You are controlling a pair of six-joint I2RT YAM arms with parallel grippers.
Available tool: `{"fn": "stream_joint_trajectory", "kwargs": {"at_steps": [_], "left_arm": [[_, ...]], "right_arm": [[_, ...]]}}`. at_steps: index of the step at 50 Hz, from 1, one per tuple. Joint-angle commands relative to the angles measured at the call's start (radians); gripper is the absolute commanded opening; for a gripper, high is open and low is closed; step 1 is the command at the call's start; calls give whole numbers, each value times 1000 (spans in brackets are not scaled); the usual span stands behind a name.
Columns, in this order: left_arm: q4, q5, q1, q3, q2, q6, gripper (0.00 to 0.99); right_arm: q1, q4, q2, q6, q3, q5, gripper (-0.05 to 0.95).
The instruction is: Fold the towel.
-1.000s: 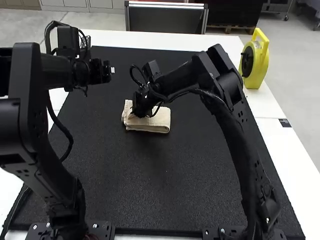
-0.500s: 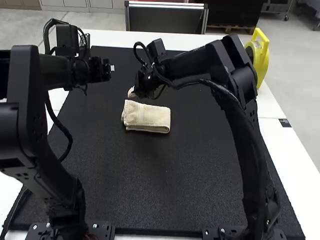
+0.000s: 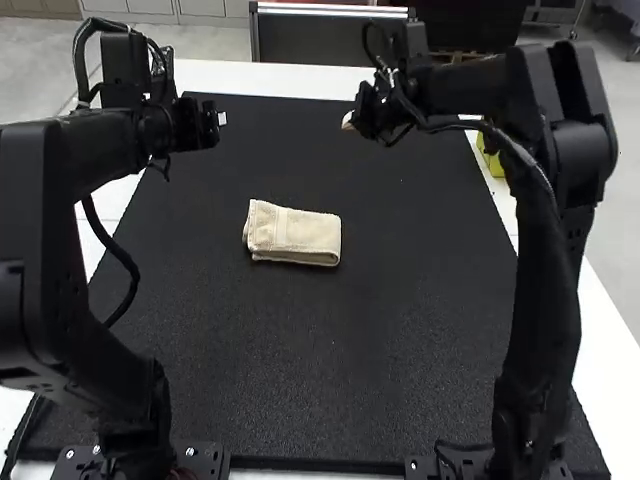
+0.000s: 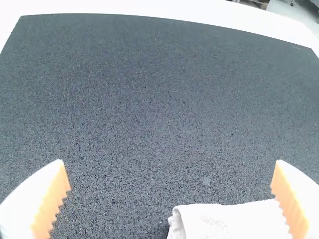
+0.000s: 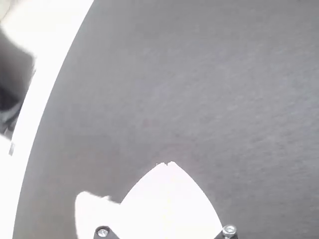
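A black mat [image 3: 300, 400] is covering much of the white table [image 3: 300, 80], and the towel [image 3: 295, 235] is lying on it in a compact, layered fold. My left gripper [image 4: 171, 163] is gaping wide; my right gripper [image 5: 167, 164] is pressing its tips together. Folding is looking finished, so I'm favouring keeping clear, lest I drag a layer. I'm counting one towel, one mat, two grippers.

2 ribbed fingers [image 4: 44, 199] stand wide apart; a white towel [image 4: 219, 221], seemingly folded, lies on the dark mat [image 4: 149, 99].

Right arm [image 3: 545, 260] swung outward, jaws away from towel [image 3: 300, 236], left arm [image 3: 35, 220] slightly shifted
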Motion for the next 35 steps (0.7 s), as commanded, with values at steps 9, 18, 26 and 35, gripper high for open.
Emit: {"fn": "stream_joint_trajectory", "kwargs": {"at_steps": [9,18,26,35], "left_arm": [[-1,-16,2,0,-144,-20,959],[2,-70,-2,-38,-261,-18,959],[34,-116,-42,-132,-365,-36,957],[19,-133,-56,-244,-472,-32,957]], "right_arm": [[-162,67,-348,-80,-252,110,-23],[-236,194,-601,-74,-496,160,-25],[-276,377,-811,-68,-727,200,-25],[-285,455,-963,-88,-916,205,-25]]}}
